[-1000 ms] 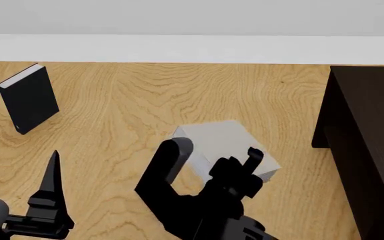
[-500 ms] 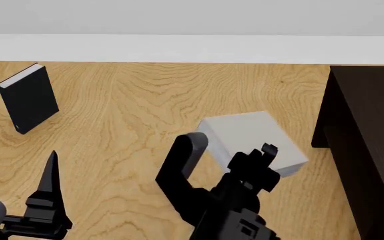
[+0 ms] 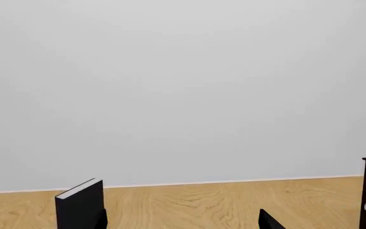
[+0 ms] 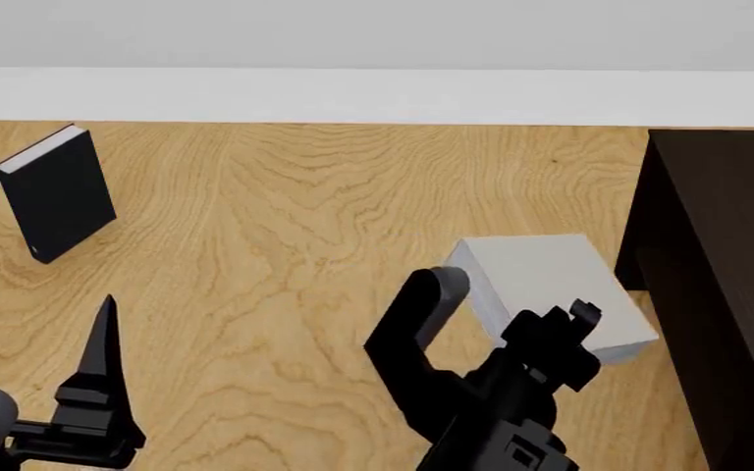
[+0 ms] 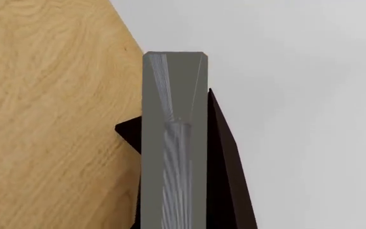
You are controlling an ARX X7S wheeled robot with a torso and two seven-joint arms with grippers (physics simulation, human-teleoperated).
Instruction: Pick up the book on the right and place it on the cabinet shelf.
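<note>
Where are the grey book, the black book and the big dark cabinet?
grey book point(image 4: 541, 280), head view, on its flat cover.
black book point(image 4: 63, 191), head view, on its front cover.
dark cabinet point(image 4: 730, 255), head view, on its top board.

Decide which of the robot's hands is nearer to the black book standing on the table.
Left. The left hand hovers open just in front of the black book; the right hand grips the grey book far across, near the cabinet.

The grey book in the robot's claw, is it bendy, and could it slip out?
Probably not bendy: the grey book looks thick, with flat hard covers, so it should stay stiff. It might be fairly heavy for its size. The right gripper seems to pinch only its near end, and the plain covers look smooth, so it could droop or slide if swung quickly toward the cabinet.
</note>
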